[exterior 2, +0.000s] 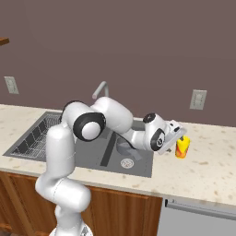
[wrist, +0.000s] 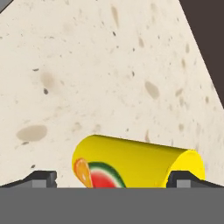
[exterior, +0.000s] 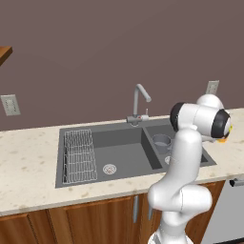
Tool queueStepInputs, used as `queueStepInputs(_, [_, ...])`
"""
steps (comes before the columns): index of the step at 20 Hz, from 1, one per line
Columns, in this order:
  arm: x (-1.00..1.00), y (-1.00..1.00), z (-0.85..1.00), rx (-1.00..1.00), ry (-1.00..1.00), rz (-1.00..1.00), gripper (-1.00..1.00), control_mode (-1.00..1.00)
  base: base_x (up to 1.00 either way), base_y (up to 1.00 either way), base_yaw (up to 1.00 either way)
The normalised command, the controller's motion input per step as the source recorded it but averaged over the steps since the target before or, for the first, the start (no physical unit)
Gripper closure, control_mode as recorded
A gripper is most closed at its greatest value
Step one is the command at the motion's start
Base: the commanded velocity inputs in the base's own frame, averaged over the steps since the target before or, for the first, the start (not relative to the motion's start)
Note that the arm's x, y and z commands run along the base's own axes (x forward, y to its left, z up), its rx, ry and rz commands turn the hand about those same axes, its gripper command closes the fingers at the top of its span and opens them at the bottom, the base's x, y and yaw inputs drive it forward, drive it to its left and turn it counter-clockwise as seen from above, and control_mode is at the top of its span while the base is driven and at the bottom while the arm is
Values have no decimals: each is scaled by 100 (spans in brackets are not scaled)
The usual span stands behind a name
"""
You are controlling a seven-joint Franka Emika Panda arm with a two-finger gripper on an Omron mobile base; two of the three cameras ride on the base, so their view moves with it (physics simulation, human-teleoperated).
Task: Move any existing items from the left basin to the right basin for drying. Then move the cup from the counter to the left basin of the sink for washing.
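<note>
Looking through the hand view, I have the yellow cup (wrist: 139,164) sitting right between the two dark fingertips (wrist: 40,179), one tip at each side of it, so the jaws are spread open around the cup and I cannot see either tip pressing its wall. A watermelon and orange picture shows on the cup's side. In the right base view the gripper (exterior 2: 177,138) is down at the cup (exterior 2: 182,147), which stands on the beige tabletop (exterior 2: 207,161) to the right of the sink (exterior 2: 55,161), well apart from the left basin (exterior 2: 37,138). From the left base view I see the grey saucepan (exterior: 161,142) resting in the right basin (exterior: 157,131), the narrower one, while the left basin (exterior: 119,152) carries the wire rack (exterior: 78,157) along its left side and a round drain (exterior: 109,168) on its floor. The curved faucet (exterior: 139,102) rises behind the divider between the basins, and the arm's elbow hides part of the right basin from that side
</note>
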Motion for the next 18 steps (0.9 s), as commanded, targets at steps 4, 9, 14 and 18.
queueStepInputs(4, [0,-11,-4,3,0,0,-100,-100,0,0,0])
queueStepInputs(9, [0,-2,-3,2,0,0,100,-100,0,0,0])
queueStepInputs(14, [0,0,-1,1,0,0,100,-100,0,0,0])
queueStepInputs(18, [0,0,0,2,0,0,100,-100,0,0,0])
